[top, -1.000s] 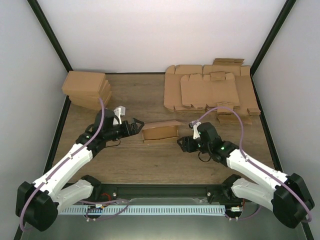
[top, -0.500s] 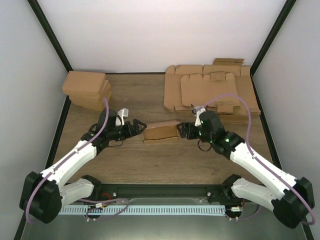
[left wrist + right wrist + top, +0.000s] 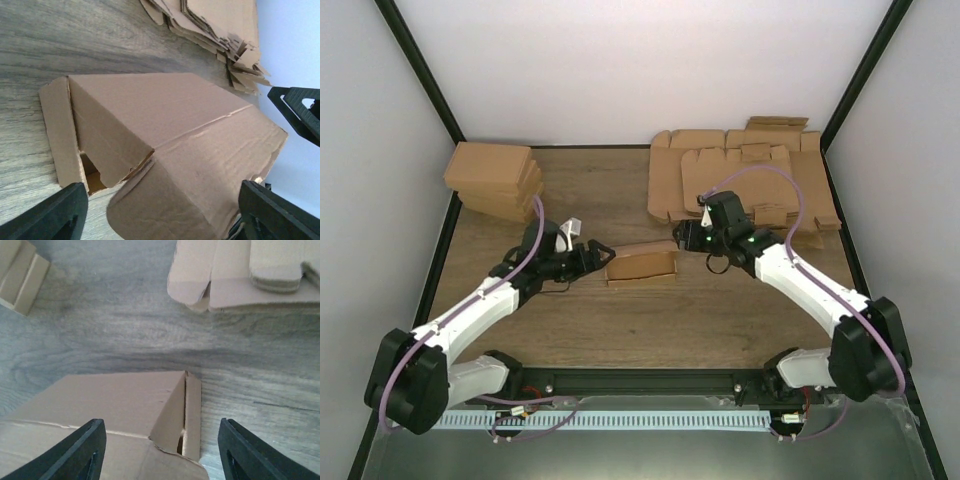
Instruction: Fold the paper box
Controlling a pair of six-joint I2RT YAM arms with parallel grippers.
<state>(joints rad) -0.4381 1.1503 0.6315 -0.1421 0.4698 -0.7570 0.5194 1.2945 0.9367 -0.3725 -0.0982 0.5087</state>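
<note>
Change: my right arm has swung from the near right side of the light-brown, half-folded cardboard paper box (image 3: 640,263) up to its far right corner. My left arm has edged in at the left end.
Meaning: I judge both ends are now bracketed, ready for closing the end flaps.
Near left: my left gripper (image 3: 597,252) is spread wide and holds nothing, with the box end between its fingers (image 3: 50,215). I cannot confirm contact.
Middle: the box lies on the wooden table (image 3: 620,330), top panel folded over, with its end flaps gaping.
Far right corner: my right gripper (image 3: 677,240) is also wide apart and empty, hovering just over that end.
Far: flat brown cardboard sheets (image 3: 740,180) on the right, stacked brown folded boxes (image 3: 492,178) on the left.
</note>
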